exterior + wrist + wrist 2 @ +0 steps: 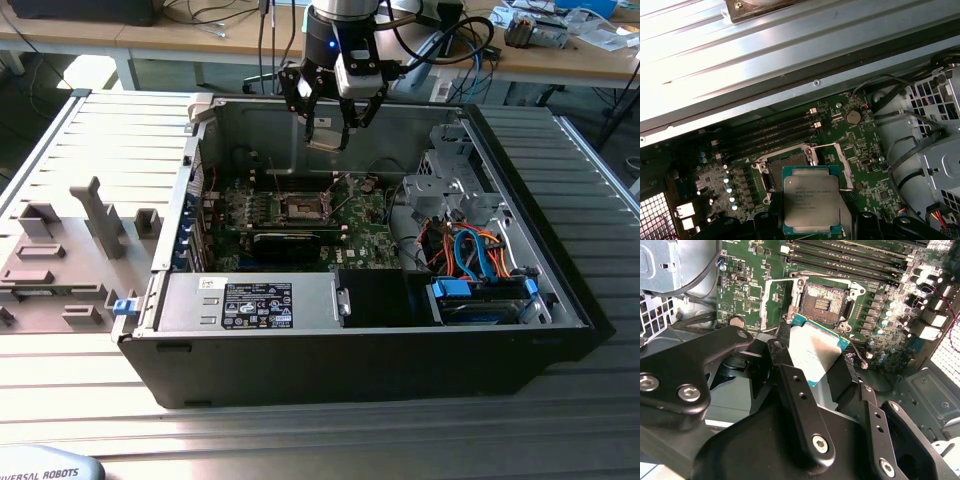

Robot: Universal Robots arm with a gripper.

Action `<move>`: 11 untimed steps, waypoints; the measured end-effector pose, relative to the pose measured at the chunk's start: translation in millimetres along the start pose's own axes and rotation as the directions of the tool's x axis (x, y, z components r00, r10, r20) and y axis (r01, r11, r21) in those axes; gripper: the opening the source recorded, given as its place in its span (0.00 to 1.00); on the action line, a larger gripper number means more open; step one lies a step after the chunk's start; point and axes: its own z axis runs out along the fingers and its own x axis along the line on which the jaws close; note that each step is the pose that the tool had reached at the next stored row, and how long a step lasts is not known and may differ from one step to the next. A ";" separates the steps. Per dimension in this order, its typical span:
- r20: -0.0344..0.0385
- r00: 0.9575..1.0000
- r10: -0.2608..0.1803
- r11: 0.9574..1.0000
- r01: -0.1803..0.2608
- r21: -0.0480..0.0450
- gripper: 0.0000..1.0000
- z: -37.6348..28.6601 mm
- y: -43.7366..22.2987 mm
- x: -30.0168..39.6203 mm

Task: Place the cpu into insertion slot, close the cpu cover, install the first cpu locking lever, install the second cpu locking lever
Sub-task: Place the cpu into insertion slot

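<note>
Gripper (327, 135) is clamped on the cpu (812, 352), its edges pinched btw both fingers (790, 377), above the motherboard (862, 147) inside the open PC case (400, 370). Insertion slot (824, 299) is bare, w/ the chip near it, apart. Cpu cover (765, 297) prob. swung open, hard to tell.

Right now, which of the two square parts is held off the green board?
The silver-topped chip, gripped by the fingers above the board; the dark-centred socket sits fixed on it, empty.
</note>
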 end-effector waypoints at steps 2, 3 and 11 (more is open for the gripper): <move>0.000 1.000 0.001 1.000 -0.001 0.000 0.54 0.0 0.0 0.0; 0.000 1.000 0.002 1.000 -0.002 0.000 0.54 0.0 0.0 0.0; 0.000 1.000 0.006 1.000 -0.006 0.000 0.54 0.1 0.0 0.0</move>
